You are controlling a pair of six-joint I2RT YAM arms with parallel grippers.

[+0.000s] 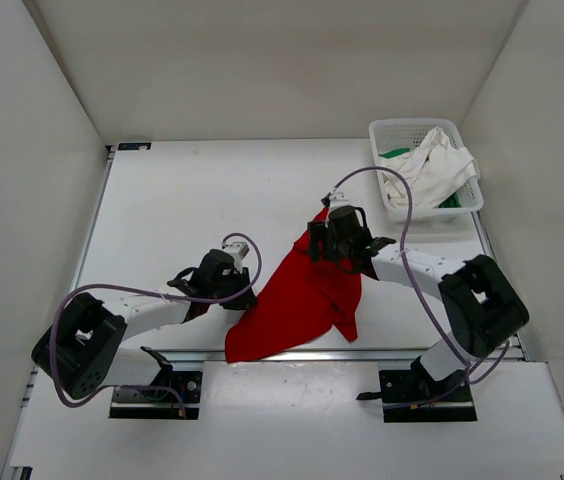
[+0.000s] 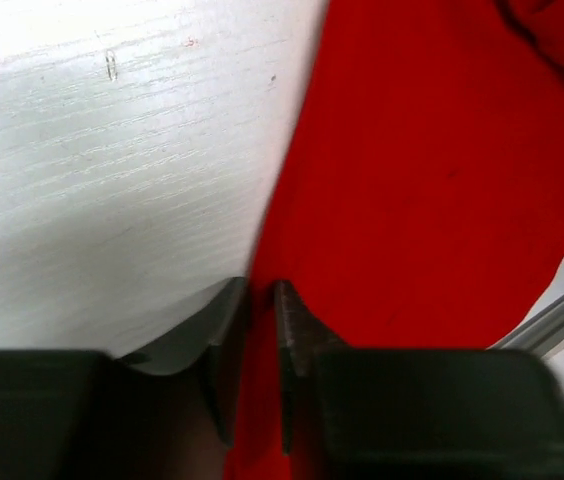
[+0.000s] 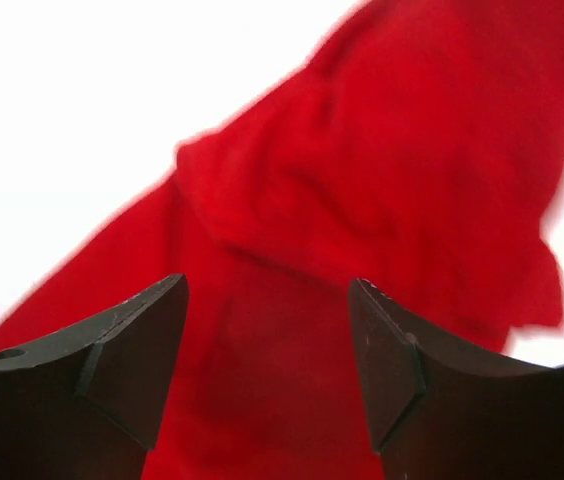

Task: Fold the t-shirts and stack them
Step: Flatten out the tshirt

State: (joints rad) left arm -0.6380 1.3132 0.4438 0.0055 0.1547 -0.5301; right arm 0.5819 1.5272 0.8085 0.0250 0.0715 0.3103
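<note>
The red t-shirt lies crumpled in a long diagonal heap on the table near the front edge. My left gripper is at its left edge. In the left wrist view the left gripper has its jaws drawn close on a strip of the red t-shirt. My right gripper hangs over the shirt's far tip. In the right wrist view the right gripper is wide open, with the red t-shirt below it and nothing gripped. The off-white t-shirt and the green t-shirt lie in the basket.
A white mesh basket stands at the back right corner of the table. A metal rail runs along the table's front edge, passing under the red cloth's lower end. White walls enclose the table on three sides.
</note>
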